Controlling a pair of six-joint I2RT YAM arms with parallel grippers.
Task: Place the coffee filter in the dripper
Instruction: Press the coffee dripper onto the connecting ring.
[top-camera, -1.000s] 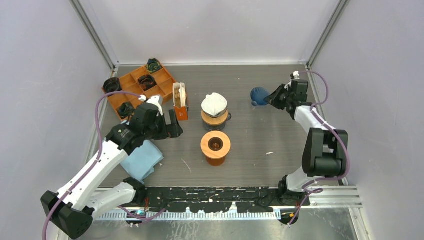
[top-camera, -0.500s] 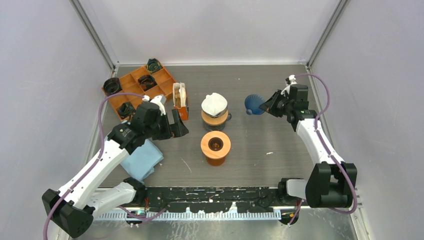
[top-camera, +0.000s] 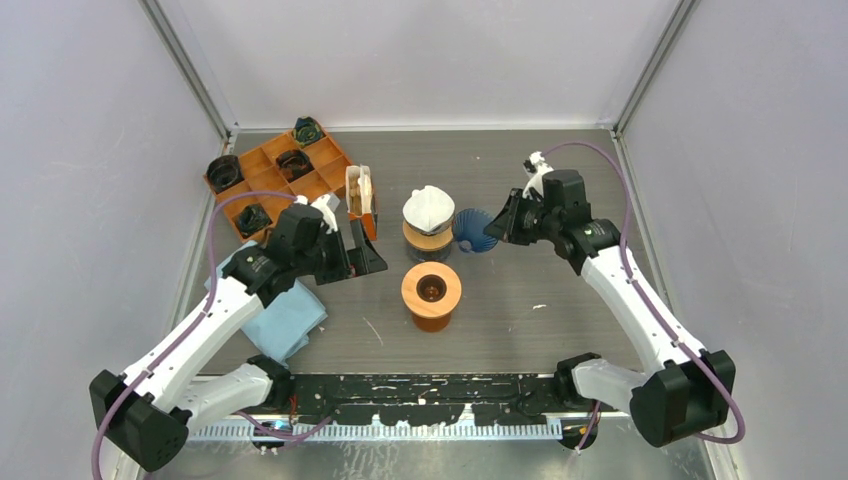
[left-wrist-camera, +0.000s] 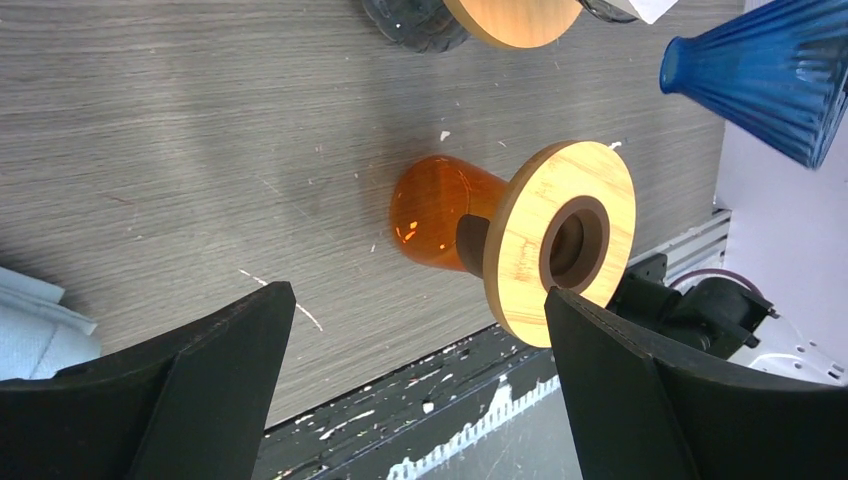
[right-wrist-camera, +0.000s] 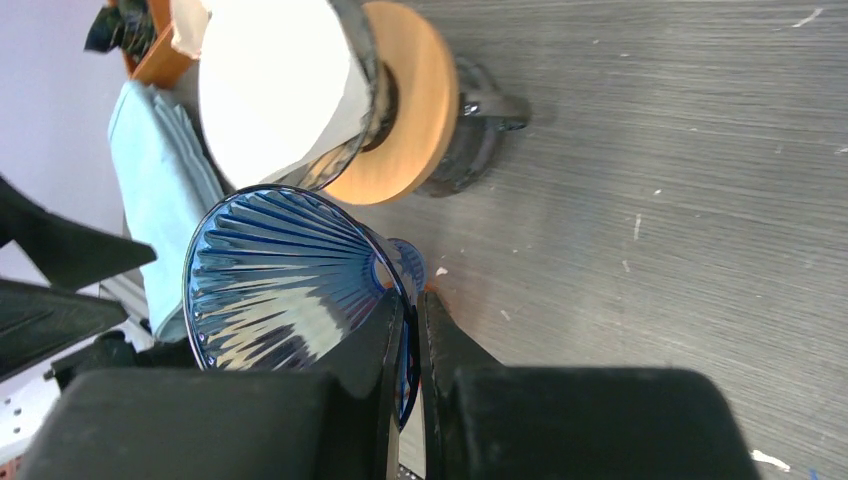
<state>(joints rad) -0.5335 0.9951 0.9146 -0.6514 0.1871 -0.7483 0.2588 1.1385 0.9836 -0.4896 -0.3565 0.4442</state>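
- Top view: the right gripper (top-camera: 500, 228) is closed almost completely on the rim of the blue dripper (top-camera: 473, 231) and holds it tilted, just to the right of the white coffee filter (top-camera: 428, 203).
- The filter sits inside a dark dripper on a glass server (top-camera: 432, 238) in the middle of the table (top-camera: 560, 300).
- In front of this stands the orange server (top-camera: 431, 292) with its wooden ring on top.
- The left gripper (top-camera: 362, 256) has its jaws wide apart and holds nothing. It is just left of the orange server and near the filter holder (top-camera: 360, 198).
- The orange tray (top-camera: 270, 175) is at the far left, and the light blue cloth (top-camera: 290, 320) lies under the left arm.
- Left wrist view: the two black fingers (left-wrist-camera: 200, 390) stand far apart with only the table between them. Beyond them are the orange server (left-wrist-camera: 440, 210) and, at the upper right, the blue dripper (left-wrist-camera: 770, 75).
- Right wrist view: the fingers (right-wrist-camera: 350, 400) pinch the thin blue wall of the dripper (right-wrist-camera: 280, 290), one inside and one outside.
- The coffee filter (right-wrist-camera: 270, 90) is just behind it, in its dark dripper above a wooden collar (right-wrist-camera: 410, 100).
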